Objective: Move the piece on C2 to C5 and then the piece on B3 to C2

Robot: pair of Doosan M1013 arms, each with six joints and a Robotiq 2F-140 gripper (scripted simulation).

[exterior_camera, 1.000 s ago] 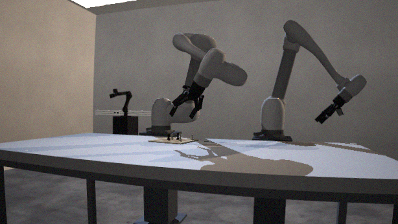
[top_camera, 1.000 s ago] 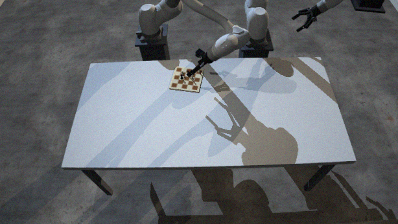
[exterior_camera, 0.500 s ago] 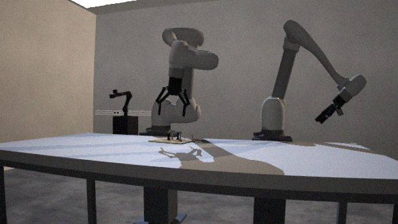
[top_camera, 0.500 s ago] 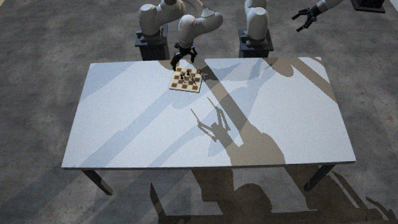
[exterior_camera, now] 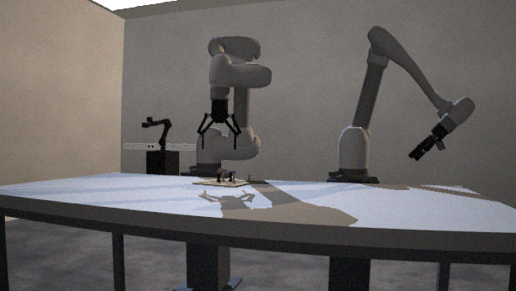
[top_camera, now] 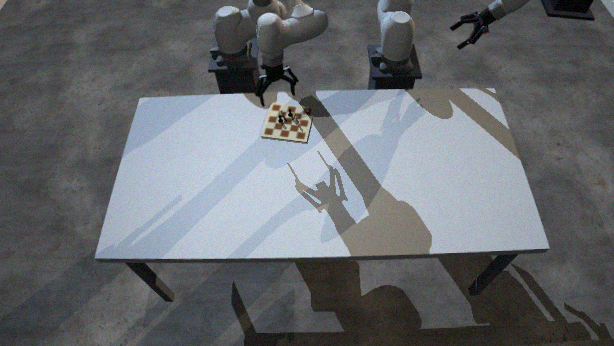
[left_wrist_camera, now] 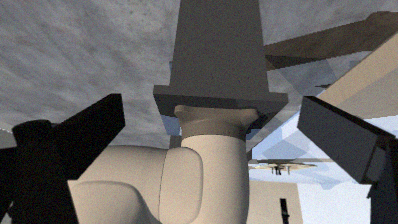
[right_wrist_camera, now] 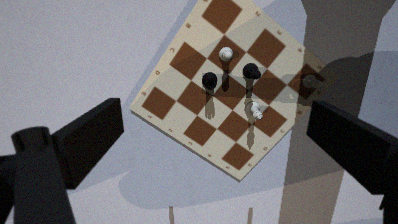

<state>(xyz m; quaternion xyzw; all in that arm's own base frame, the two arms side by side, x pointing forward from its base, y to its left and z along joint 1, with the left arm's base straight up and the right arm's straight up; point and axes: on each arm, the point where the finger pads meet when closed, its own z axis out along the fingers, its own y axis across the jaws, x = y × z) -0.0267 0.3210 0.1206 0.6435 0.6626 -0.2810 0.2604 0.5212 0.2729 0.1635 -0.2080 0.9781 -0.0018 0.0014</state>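
While the top view is showing the right gripper (top_camera: 278, 99) (exterior_camera: 219, 148) (right_wrist_camera: 215, 116) pointing down beside the board (top_camera: 285, 138) (exterior_camera: 202, 182) (left_wrist_camera: 265, 165) (right_wrist_camera: 185, 142), your exterior view is showing clear height between its fingertips and the board. You are having both fingers spread wide, with nothing between them.

Your right wrist view is adding what the exterior view is merging into a dark cluster: below the fingertips, separate pieces are standing on the checks. Two black pieces are showing, a nearer-centre one (top_camera: 281, 120) (right_wrist_camera: 209, 80) and another (top_camera: 290, 113) (right_wrist_camera: 251, 71) toward the finger at picture right. A white piece (top_camera: 281, 114) (right_wrist_camera: 226, 54) is standing on a brown square above them in that picture, and a second white piece (top_camera: 297, 120) (right_wrist_camera: 256, 110) is sitting lower. A shaded piece (right_wrist_camera: 310, 80) is occupying the corner square near the picture-right fingertip. You are seeing the edge lettering too small to say surely which piece is on C2 or B3.

Your left gripper (top_camera: 457, 37) (exterior_camera: 413, 156) (left_wrist_camera: 211, 111) is hanging off the table (top_camera: 200, 200) (exterior_camera: 252, 223), well apart from the board. It is looking narrow from the exterior, but the top and left wrist views are showing its fingers wide and empty. Its wrist view is catching the board small and far beyond the fingers.

My right hand (top_camera: 278, 98) (exterior_camera: 218, 148) (right_wrist_camera: 215, 116) swung back from its slant over the chessboard (top_camera: 272, 131) (exterior_camera: 203, 182) (right_wrist_camera: 200, 131), now pointing straight down, its shadow (top_camera: 327, 196) (exterior_camera: 229, 202) shifted across the tabletop (top_camera: 200, 220) (exterior_camera: 126, 199)
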